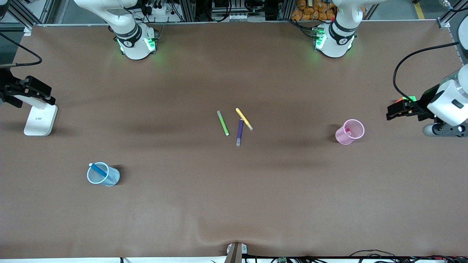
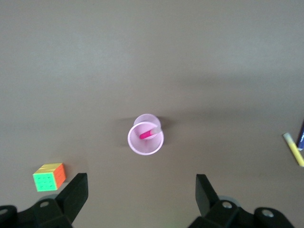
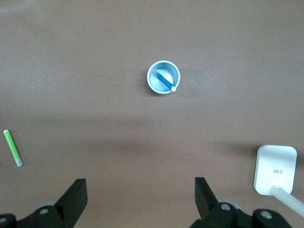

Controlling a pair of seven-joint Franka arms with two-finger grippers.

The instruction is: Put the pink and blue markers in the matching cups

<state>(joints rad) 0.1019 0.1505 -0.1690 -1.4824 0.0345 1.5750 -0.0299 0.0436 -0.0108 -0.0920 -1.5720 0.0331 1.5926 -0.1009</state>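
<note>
Two markers [image 1: 98,170] in matching cups [image 1: 104,175]

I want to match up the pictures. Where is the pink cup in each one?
Front view: the pink cup stands toward the left arm's end of the table, with the pink marker inside.
Left wrist view: the pink cup sits mid-picture.
Right wrist view: it is not in it.
Shared landmark: the yellow marker, also at the edge of the left wrist view.
</note>
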